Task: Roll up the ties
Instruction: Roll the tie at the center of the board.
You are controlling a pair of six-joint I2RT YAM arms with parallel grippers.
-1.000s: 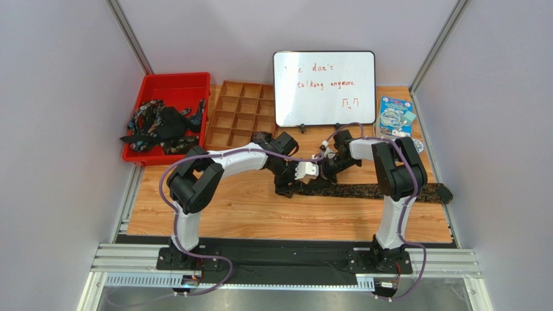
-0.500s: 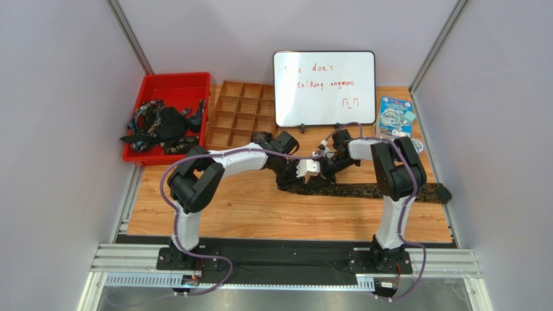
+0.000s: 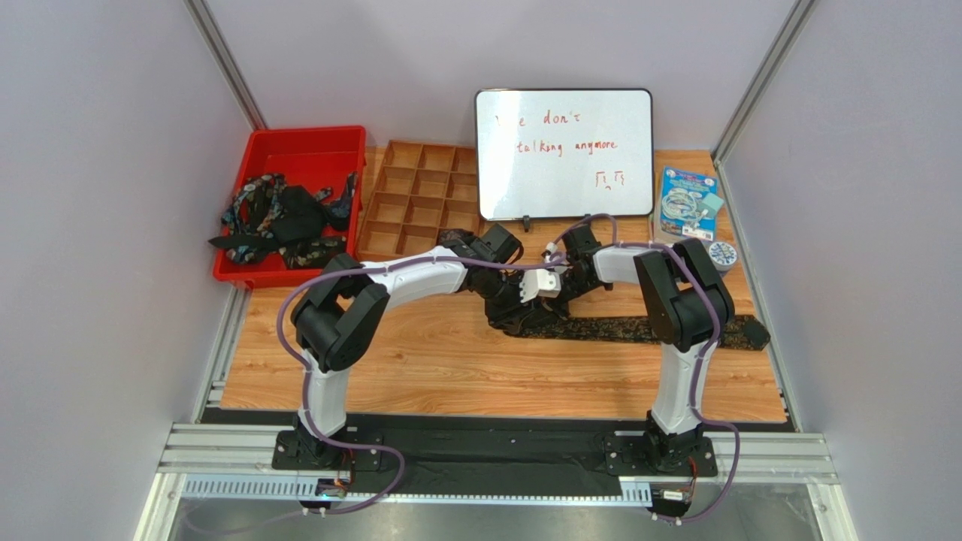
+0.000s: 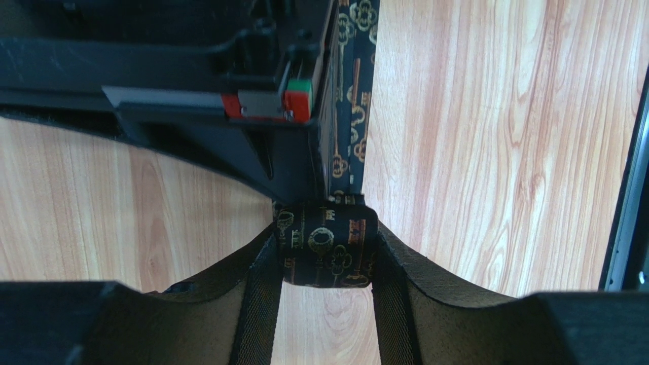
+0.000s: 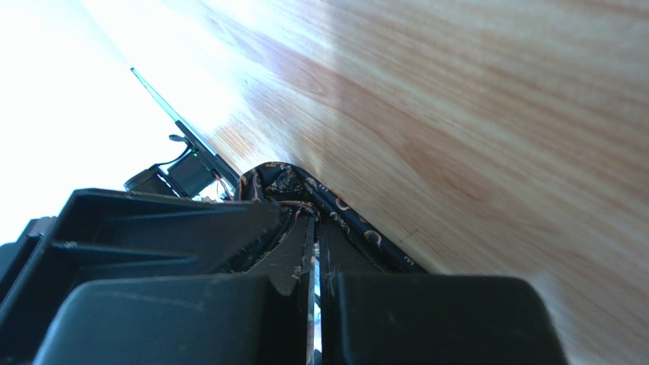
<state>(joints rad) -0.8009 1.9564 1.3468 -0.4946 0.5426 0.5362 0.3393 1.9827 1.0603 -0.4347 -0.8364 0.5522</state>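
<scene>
Left wrist: left tool [image 4: 326,265] grips the rolled tie [image 4: 327,245].

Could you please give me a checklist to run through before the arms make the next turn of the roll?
1. Left hand gripping the tie's rolled end: ok, one finger is against each side.
2. Right hand shut at the roll's core: ok, fabric wraps around its tips.
3. Roll wound evenly, edges aligned: cannot tell, only one face shows.
4. Unrolled length lying flat and straight on the table: ok.
5. Compartment tray free to take the roll: ok, all its cells in view but the front right one look empty from above.
</scene>
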